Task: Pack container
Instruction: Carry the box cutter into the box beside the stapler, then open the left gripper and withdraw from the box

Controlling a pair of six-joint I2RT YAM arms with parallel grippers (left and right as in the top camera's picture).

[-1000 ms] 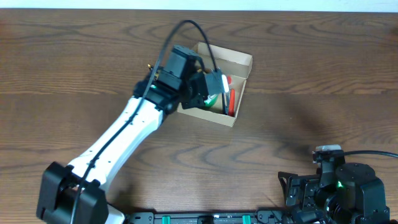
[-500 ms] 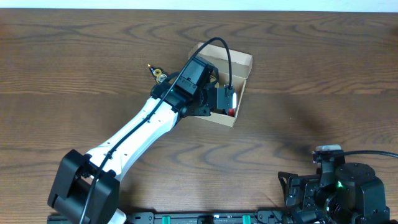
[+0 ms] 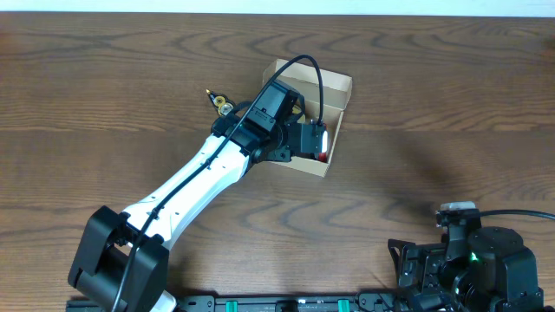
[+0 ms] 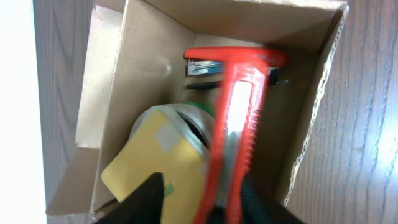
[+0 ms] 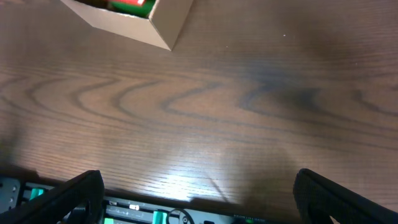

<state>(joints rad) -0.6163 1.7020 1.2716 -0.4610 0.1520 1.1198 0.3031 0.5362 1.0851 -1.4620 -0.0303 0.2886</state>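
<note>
Hovering over the container, left claw barely shifted since.

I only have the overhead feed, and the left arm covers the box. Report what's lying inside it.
Observer: The left wrist view shows a red tool lying in the container, its head near the end wall.
Operator: List anything else in there.
Observer: A pale yellow block lies over part of a tape roll, beside the tool.
Operator: Give me the state of the left jaws.
Observer: The left gripper has its jaws apart, with the tool's handle end between them. I see no clamping.
</note>
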